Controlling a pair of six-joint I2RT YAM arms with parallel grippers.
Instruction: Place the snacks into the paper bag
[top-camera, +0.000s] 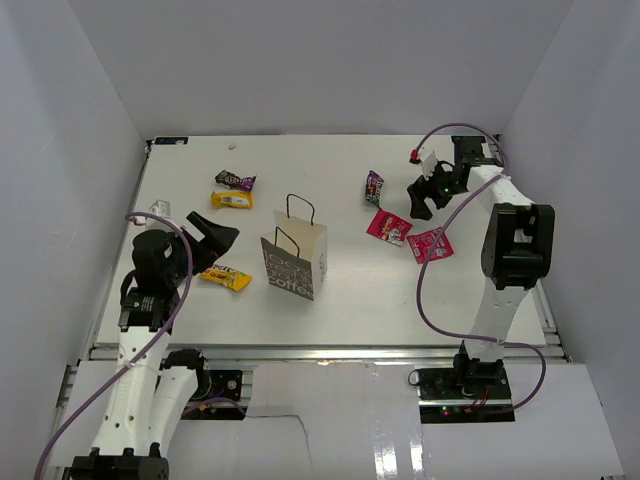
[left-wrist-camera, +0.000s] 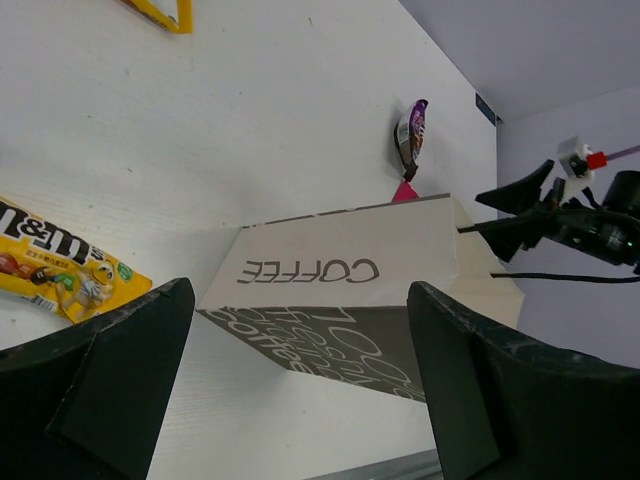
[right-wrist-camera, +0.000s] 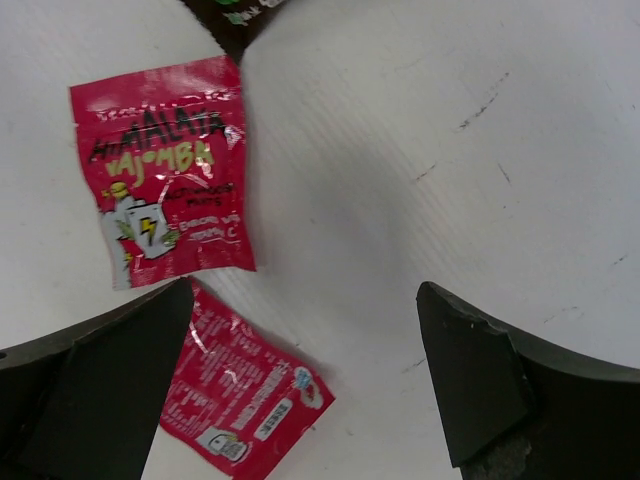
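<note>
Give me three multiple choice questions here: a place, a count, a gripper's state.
1. Where do the red packets lie, relative to the paper bag? A) inside it B) on its right-arm side C) on its left-arm side
2. How many yellow packets show? A) two B) one C) four
3. The right gripper is: A) shut on a packet B) shut on a handle C) open, empty
1 B: both lie flat right of it. 2 A: both sit left of the bag. 3 C: its jaws stand wide apart, nothing gripped.
</note>
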